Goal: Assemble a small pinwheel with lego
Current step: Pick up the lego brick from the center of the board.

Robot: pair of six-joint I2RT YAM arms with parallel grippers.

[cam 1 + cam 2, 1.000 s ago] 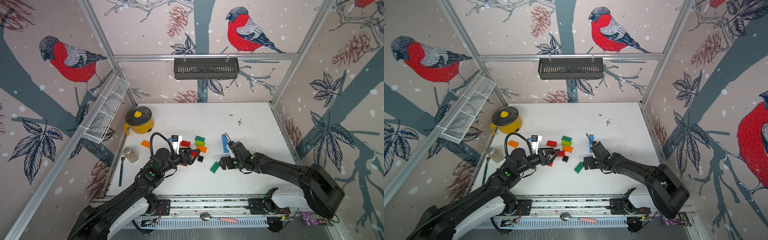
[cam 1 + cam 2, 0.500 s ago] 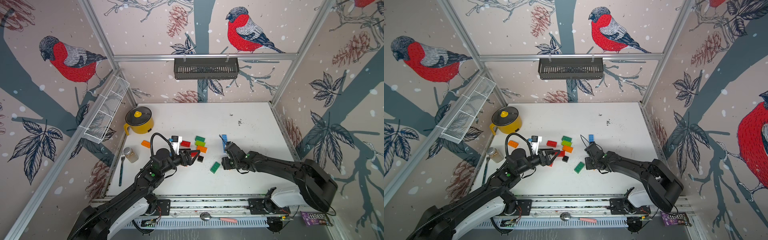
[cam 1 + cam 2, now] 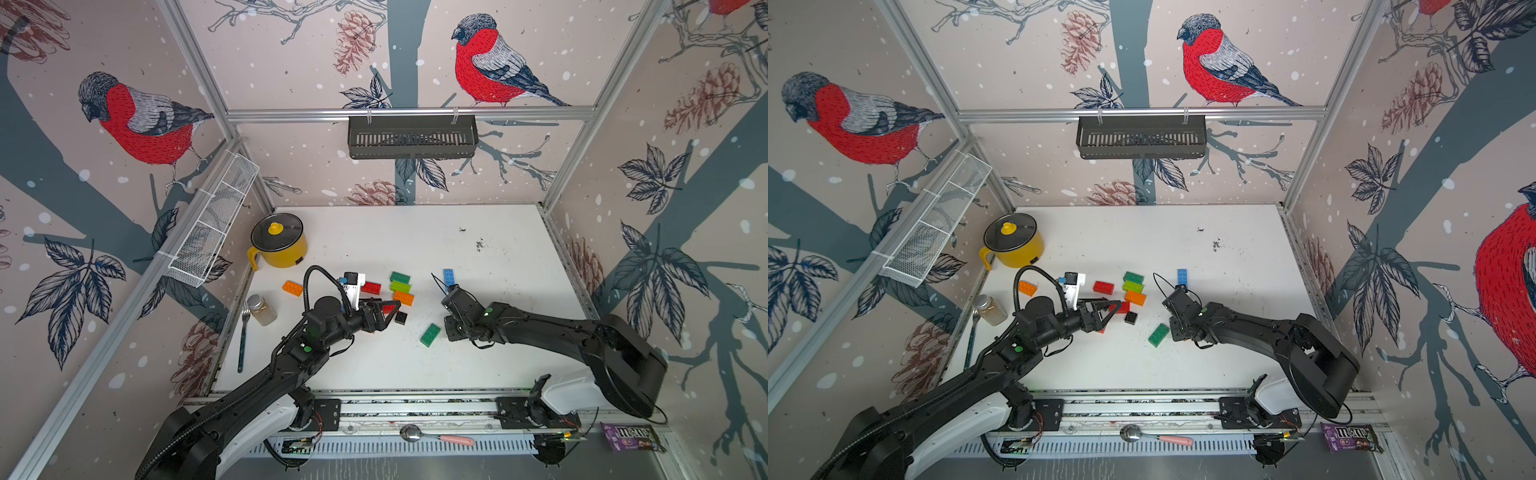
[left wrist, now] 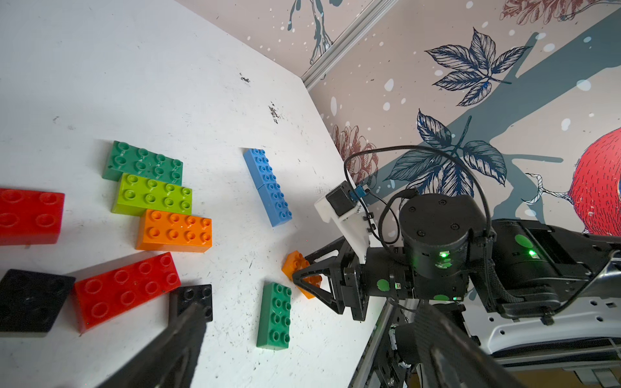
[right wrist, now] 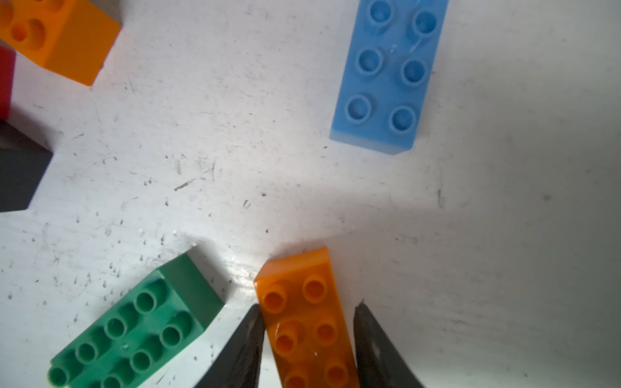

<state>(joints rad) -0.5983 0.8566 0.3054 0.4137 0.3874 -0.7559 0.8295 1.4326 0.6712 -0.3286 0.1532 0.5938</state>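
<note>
Left gripper (image 3: 386, 318) hangs with jaws spread wide and empty over the red brick (image 4: 126, 289) and black brick (image 4: 196, 299), toward the table's (image 5: 336, 201) front edge. Right gripper (image 5: 307, 310): jaws are closing on the long sides of the orange brick (image 5: 295, 295), which lies flat. Risks: the brick looks slightly askew, so squeezing may twist or pop it. The dark green brick (image 5: 134, 332) just beside it may get nudged.

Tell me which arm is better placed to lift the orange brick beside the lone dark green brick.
The right arm. The right tool straddles that orange brick, one finger against each long side. The left tool stands open farther off, by a black brick.
</note>
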